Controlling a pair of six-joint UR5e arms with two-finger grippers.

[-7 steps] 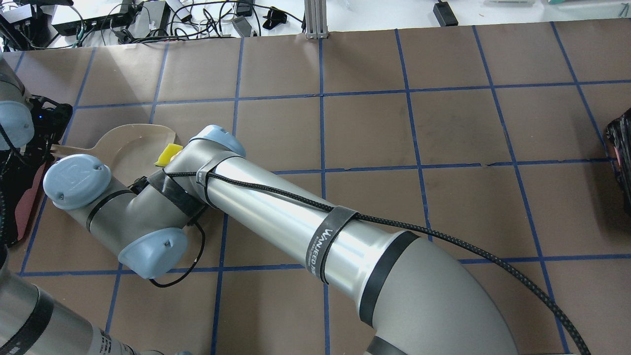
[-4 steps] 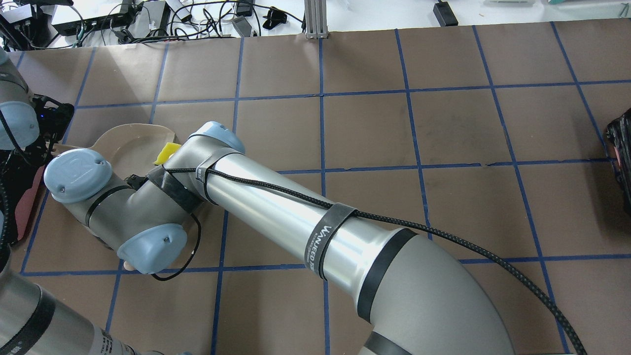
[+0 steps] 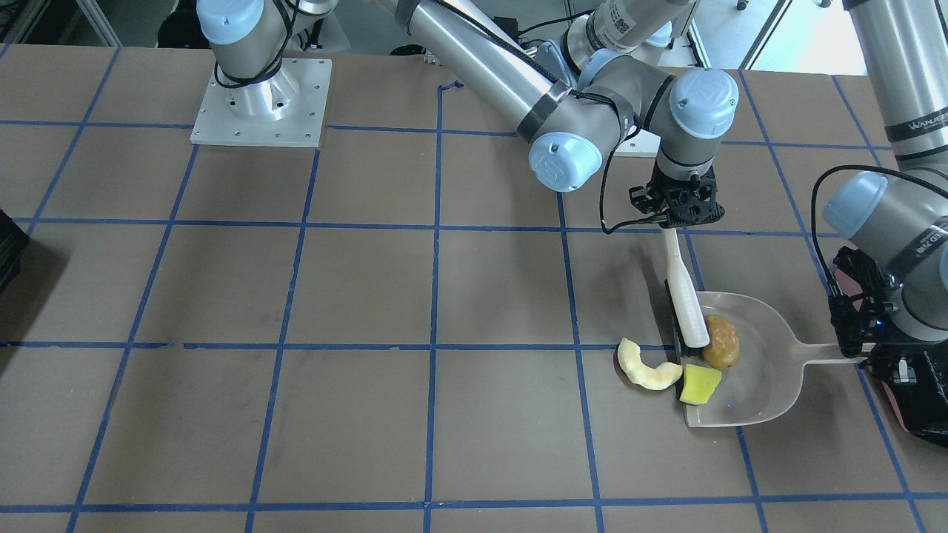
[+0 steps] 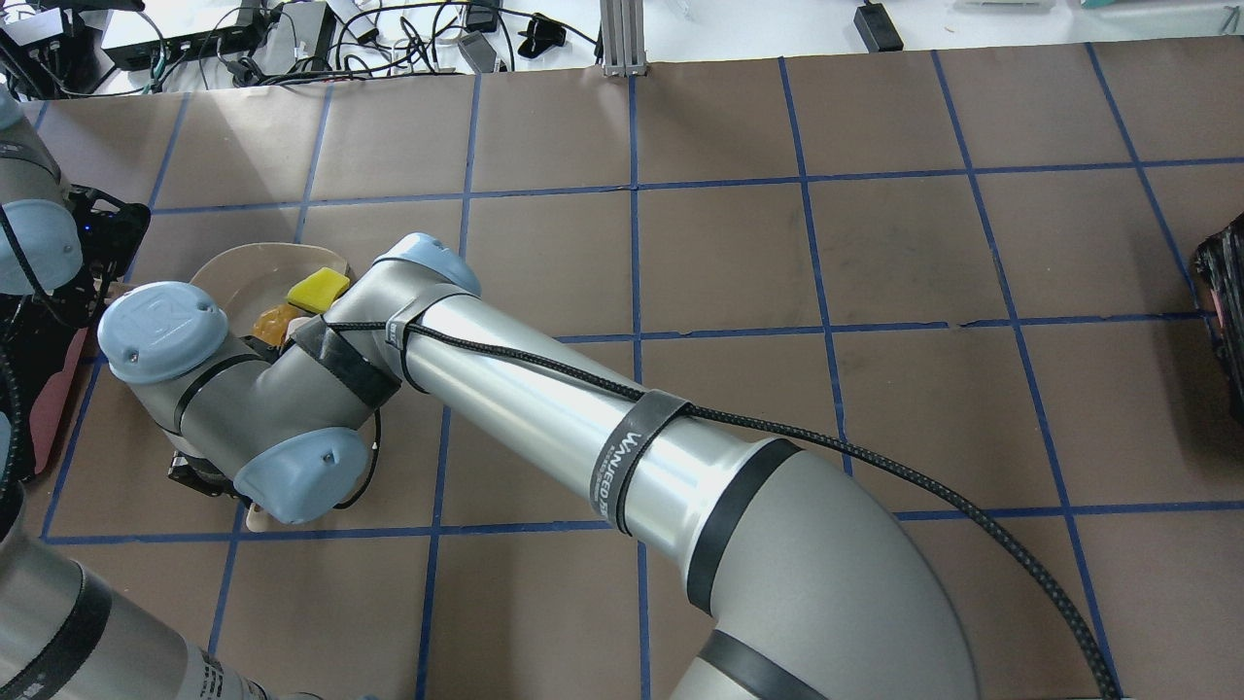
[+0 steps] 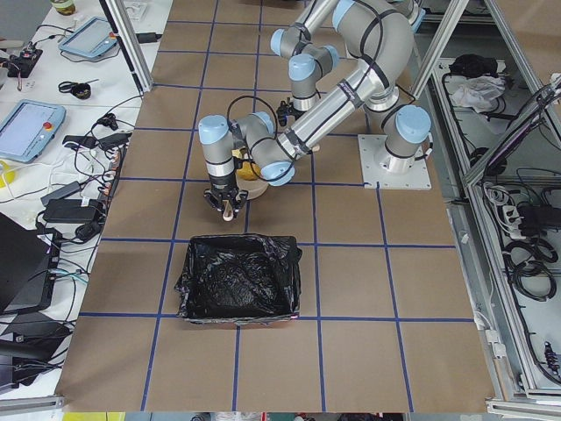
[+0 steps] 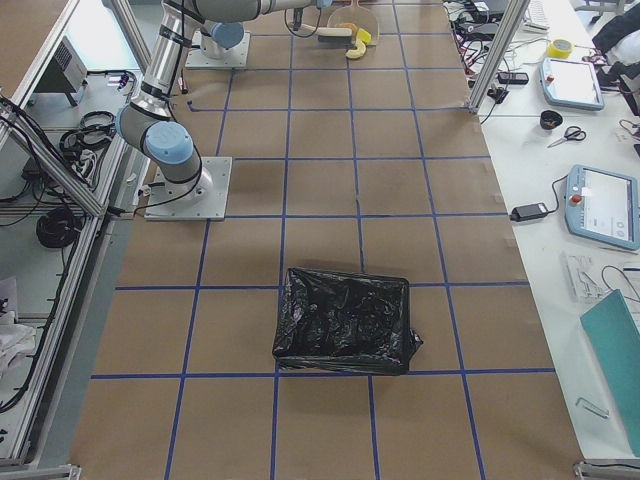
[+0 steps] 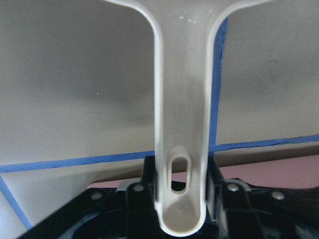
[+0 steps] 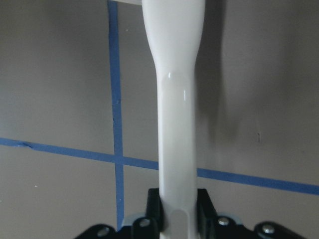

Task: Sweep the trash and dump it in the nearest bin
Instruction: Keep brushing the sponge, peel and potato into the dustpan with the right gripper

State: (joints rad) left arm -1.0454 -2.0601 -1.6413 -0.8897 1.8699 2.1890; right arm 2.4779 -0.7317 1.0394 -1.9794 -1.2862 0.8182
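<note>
The right claw is pinching a white brush by its handle end, jaws closed snugly on it. The left claw is gripping the dustpan by its handle the same way. The brown lump is sitting inside the pan, the yellow wedge is resting at its lip, and the pale peel is lying on the table just outside. The bin is standing near. All three pieces are probably light, soft and prone to rolling, so nudging them with the brush is looking safer than pinching them.

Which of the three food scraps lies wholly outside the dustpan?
The pale crescent peel: it lies on the table beside the mouth of the dustpan, whereas the brown lump sits inside and the yellow wedge rests at its lip.
</note>
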